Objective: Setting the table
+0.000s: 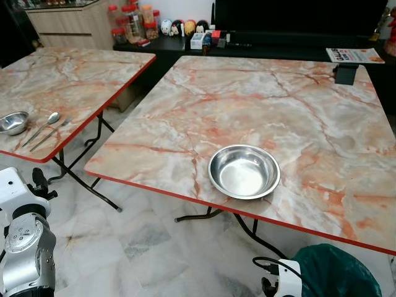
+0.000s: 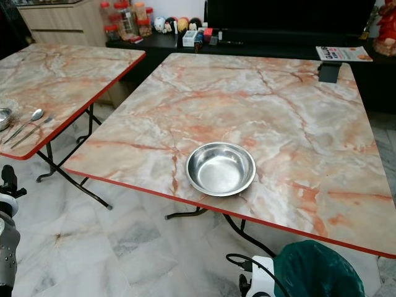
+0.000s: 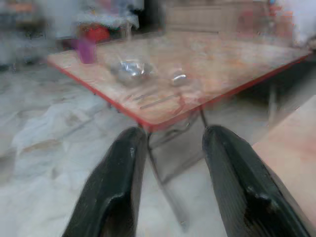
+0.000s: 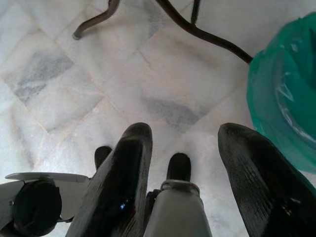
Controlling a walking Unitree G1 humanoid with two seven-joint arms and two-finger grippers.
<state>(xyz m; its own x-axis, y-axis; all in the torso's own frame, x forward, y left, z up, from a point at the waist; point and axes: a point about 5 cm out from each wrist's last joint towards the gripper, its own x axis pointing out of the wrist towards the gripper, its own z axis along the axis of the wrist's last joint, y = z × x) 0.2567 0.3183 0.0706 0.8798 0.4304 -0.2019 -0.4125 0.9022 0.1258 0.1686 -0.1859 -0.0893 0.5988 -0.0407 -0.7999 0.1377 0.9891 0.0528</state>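
A wide steel bowl (image 1: 243, 171) sits empty near the front edge of the big marble table (image 1: 297, 105). On the second marble table (image 1: 68, 74) to the left lie a small steel bowl (image 1: 13, 122), a spoon (image 1: 46, 125) and a fork (image 1: 52, 133). My left arm (image 1: 25, 247) is raised at the left. Its gripper (image 3: 175, 133) is open and empty, pointed at that table's small bowl (image 3: 131, 69) and spoon (image 3: 177, 77) from a distance. My right gripper (image 4: 185, 131) is open and empty, pointing down at the floor.
A green bin bag (image 1: 334, 272) stands by my right side under the big table's edge. Black folding legs (image 1: 80, 179) hold up both tables, with a gap of marble floor (image 1: 142, 235) between them. A purple cup (image 3: 86, 49) stands on the left table. A dark cabinet with jars (image 1: 133, 25) lines the back wall.
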